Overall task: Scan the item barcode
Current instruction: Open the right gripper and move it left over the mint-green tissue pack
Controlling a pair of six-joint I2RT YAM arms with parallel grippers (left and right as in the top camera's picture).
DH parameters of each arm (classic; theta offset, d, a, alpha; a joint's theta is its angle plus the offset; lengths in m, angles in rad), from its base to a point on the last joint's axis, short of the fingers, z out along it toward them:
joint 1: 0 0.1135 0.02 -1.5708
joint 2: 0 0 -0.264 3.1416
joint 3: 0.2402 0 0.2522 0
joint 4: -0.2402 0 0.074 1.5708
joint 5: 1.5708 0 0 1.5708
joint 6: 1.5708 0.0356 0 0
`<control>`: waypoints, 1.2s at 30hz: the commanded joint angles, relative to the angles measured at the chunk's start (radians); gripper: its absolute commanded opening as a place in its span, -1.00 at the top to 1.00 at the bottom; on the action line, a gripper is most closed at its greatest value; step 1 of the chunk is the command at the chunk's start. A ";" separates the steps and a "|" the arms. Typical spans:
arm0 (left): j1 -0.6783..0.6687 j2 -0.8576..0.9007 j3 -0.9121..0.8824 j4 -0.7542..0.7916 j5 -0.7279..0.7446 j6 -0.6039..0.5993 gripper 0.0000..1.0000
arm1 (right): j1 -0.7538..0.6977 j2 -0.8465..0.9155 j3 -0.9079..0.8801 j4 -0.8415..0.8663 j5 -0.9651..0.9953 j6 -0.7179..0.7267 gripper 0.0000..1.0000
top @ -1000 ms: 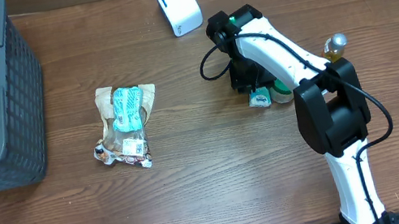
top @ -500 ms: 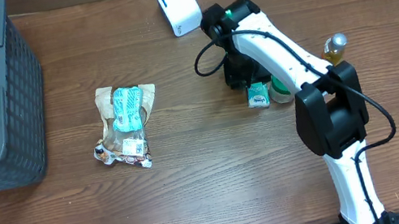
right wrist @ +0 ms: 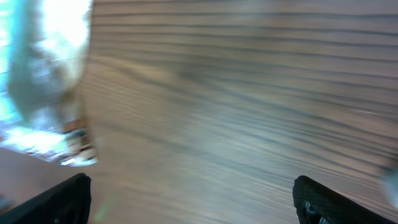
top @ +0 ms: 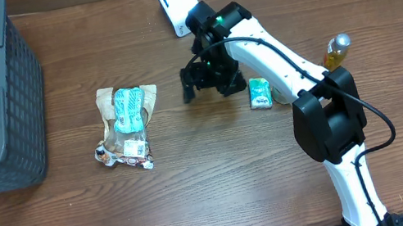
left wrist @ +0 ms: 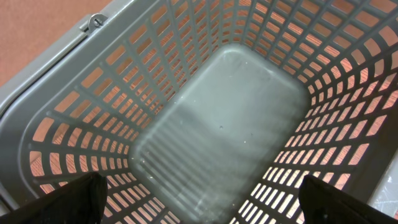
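Now that your right gripper [top: 201,82] has dropped the green box [top: 260,92] (it lies flat, clear of the jaws), it stands wide and empty, swinging toward the snack packet [top: 129,124], likely your next scan; left gripper [left wrist: 199,200] gapes over the basket [left wrist: 62,124].

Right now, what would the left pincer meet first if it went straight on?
Probably the solid floor of the plastic basket; the left pincer points into it, with nothing visible between.
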 commanded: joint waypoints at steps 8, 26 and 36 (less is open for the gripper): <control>-0.001 0.005 0.018 0.001 0.006 0.019 -0.99 | 0.030 -0.025 0.023 0.088 -0.248 0.040 -1.00; -0.001 0.005 0.018 0.000 0.005 0.019 -0.99 | 0.228 -0.018 -0.008 0.325 -0.027 0.380 -0.48; -0.001 0.005 0.018 0.001 0.006 0.019 -0.99 | 0.281 -0.002 -0.037 0.439 0.102 0.560 -0.41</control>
